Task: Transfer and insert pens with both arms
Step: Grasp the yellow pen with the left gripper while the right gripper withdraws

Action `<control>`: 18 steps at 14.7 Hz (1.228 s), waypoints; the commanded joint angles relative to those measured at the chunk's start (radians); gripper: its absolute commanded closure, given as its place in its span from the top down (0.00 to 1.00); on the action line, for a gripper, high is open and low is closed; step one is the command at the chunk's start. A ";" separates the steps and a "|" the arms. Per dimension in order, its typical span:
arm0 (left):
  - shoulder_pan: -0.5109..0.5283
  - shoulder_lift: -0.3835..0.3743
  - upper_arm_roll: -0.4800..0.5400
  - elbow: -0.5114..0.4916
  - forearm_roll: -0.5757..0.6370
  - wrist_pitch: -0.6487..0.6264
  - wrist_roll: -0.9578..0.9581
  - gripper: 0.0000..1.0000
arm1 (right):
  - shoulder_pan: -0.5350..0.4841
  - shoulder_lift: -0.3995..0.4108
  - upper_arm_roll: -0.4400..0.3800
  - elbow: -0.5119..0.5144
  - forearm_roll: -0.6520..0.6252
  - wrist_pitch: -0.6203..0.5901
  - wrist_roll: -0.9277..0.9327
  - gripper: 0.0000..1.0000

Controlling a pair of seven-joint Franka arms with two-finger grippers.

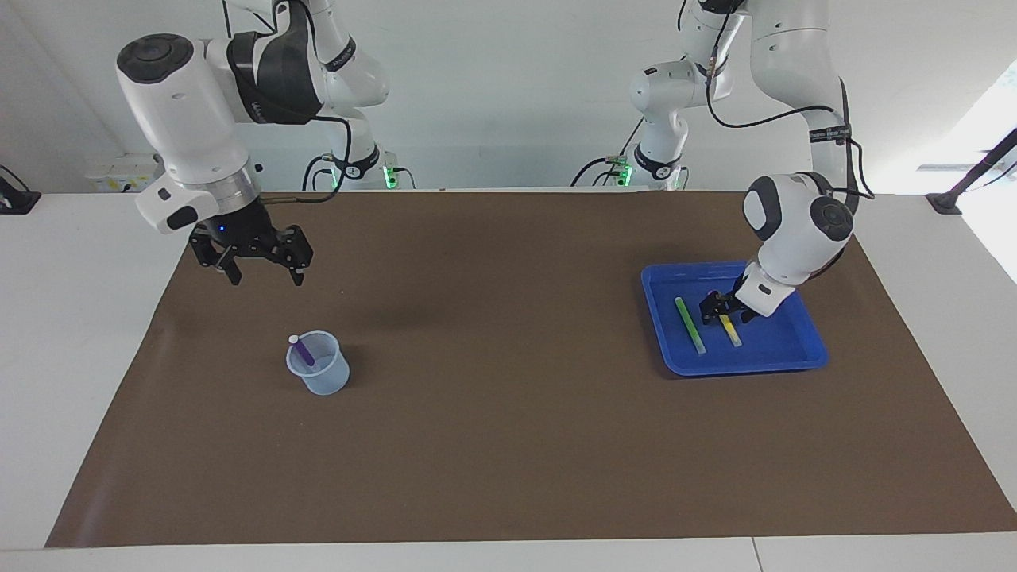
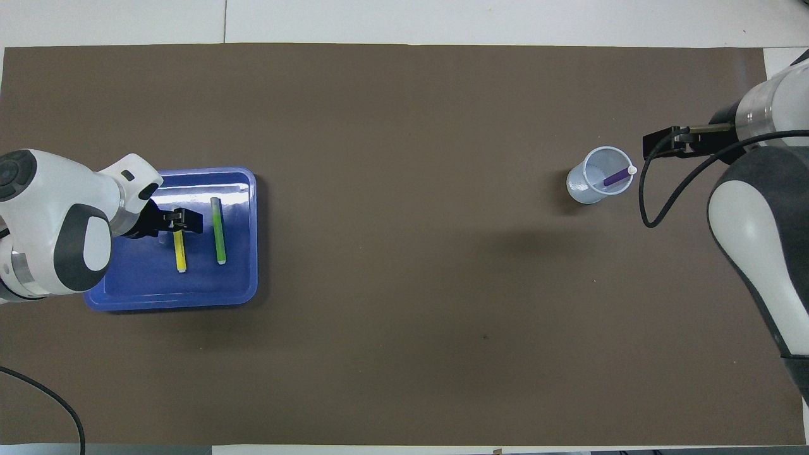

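Observation:
A green pen [image 1: 690, 324] [image 2: 218, 230] and a yellow pen [image 1: 731, 330] [image 2: 181, 253] lie side by side in a blue tray [image 1: 779, 349] [image 2: 145, 284] toward the left arm's end of the table. My left gripper [image 1: 727, 311] [image 2: 180, 222] is down in the tray, open, with its fingers on either side of the yellow pen's end farther from the robots. A purple pen [image 1: 303, 351] [image 2: 616, 177] leans inside a clear cup [image 1: 322, 373] [image 2: 584, 183], pale end up. My right gripper [image 1: 266, 276] [image 2: 660, 144] hangs open and empty above the mat beside the cup.
A brown mat [image 1: 508, 413] [image 2: 404, 284] covers most of the white table. The bases of my two white arms, with green lights [image 1: 361, 159], stand at the robots' edge. A black mount [image 1: 945, 202] sits at the table corner on the left arm's end.

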 commanded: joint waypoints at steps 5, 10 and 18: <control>0.002 0.003 -0.001 -0.010 0.064 0.017 0.009 0.49 | 0.021 0.021 0.004 0.150 -0.020 -0.193 0.052 1.00; 0.004 0.003 -0.001 -0.010 0.064 0.020 0.008 0.00 | 0.010 0.004 0.001 0.175 -0.007 -0.241 0.046 1.00; 0.025 0.011 -0.004 0.174 0.012 -0.249 -0.014 0.00 | 0.018 -0.073 0.003 0.086 -0.003 -0.250 0.043 1.00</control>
